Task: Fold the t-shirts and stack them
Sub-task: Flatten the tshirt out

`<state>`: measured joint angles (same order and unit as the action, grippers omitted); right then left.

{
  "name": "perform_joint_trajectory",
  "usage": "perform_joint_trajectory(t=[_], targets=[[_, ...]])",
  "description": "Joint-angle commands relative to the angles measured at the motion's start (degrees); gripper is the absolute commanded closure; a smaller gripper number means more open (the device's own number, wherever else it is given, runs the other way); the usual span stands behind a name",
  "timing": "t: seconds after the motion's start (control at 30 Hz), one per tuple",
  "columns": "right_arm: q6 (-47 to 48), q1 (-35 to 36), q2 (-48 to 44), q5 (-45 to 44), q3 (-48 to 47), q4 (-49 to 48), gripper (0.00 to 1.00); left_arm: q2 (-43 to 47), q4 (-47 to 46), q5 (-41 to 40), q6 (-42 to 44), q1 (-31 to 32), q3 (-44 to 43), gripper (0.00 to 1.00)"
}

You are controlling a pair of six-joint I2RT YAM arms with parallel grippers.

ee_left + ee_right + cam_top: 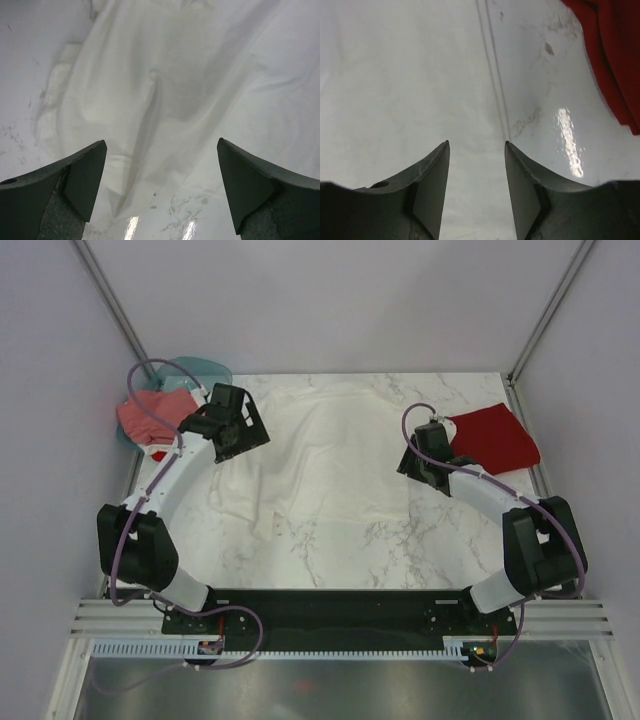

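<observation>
At the far left corner I saw the teal basket (207,368) with a pinkish-red t-shirt (150,416) bunched inside it. Just beside that heap was the left gripper (248,440), turned toward the middle of the table; in its wrist view the fingers (85,175) stood wide apart with nothing between them, and below lay the creased cloth of the white t-shirt (165,75). That shirt (320,455) was spread over the centre of the marble top, rumpled along its left and near edges, and I could make out no print on the side facing up. Further right, the right gripper (413,466) sat at the shirt's right edge. Its wrist camera showed the fingers (432,185) parted by a narrower gap, empty, with the shirt's hem (492,75) running up between them — cloth on one side, bare marble on the other. The left gripper did not touch the fabric; I could not tell whether the right one did. At the far right lay the dark red t-shirt (495,438), folded flat near the table's edge — apart from the white one, its corner showing in the right wrist view (610,55).
</observation>
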<state>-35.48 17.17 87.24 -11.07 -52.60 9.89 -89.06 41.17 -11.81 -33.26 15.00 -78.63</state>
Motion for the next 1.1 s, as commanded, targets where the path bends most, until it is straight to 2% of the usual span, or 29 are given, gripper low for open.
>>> perform_joint_trajectory(t=[0.0, 0.23, 0.33, 0.43, 0.53, 0.6, 0.83, 0.93, 1.07], targets=[[0.59, 0.85, -1.46, -2.38, 4.52, 2.77, 0.43, 3.36, -2.4, 1.18, -7.7, 1.16, 8.83, 0.01], [-0.02, 1.29, -6.46, -2.47, 14.08, -1.97, 0.44, 9.59, -12.59, -0.05, -7.79, 2.4, 22.1, 0.0], [-0.28, 1.46, -7.44, -1.41, 15.68, -2.95, 0.45, 13.99, -16.28, -1.72, -6.65, 2.4, 26.94, 0.0], [-0.81, 1.73, -8.14, 0.43, 17.17, -4.26, 0.45, 17.68, -21.02, 0.2, -5.86, 2.4, 32.21, 0.0], [-1.08, 1.9, -8.23, 0.7, 17.44, -4.53, 0.45, 19.87, -20.87, 3.29, -3.49, 2.48, 31.26, 0.0], [-1.17, 1.82, -7.71, 0.61, 17.62, -4.62, 0.45, 21.46, -20.95, 0.22, -4.27, 2.57, 32.65, 0.0], [-0.99, 1.73, -2.35, 2.8, 16.13, -5.49, 0.5, 22.52, -22.1, -1.54, -4.54, 2.57, 34.25, 0.0], [-0.9, 1.82, -0.58, 2.9, 15.51, -5.58, 0.59, 21.73, -21.92, -2.33, -4.36, 2.57, 34.16, 0.0], [-0.99, 0.59, -1.37, 1.23, 15.33, -5.06, 0.77, 21.38, -21.83, -2.86, -4.8, 2.57, 34.51, 0.0]])
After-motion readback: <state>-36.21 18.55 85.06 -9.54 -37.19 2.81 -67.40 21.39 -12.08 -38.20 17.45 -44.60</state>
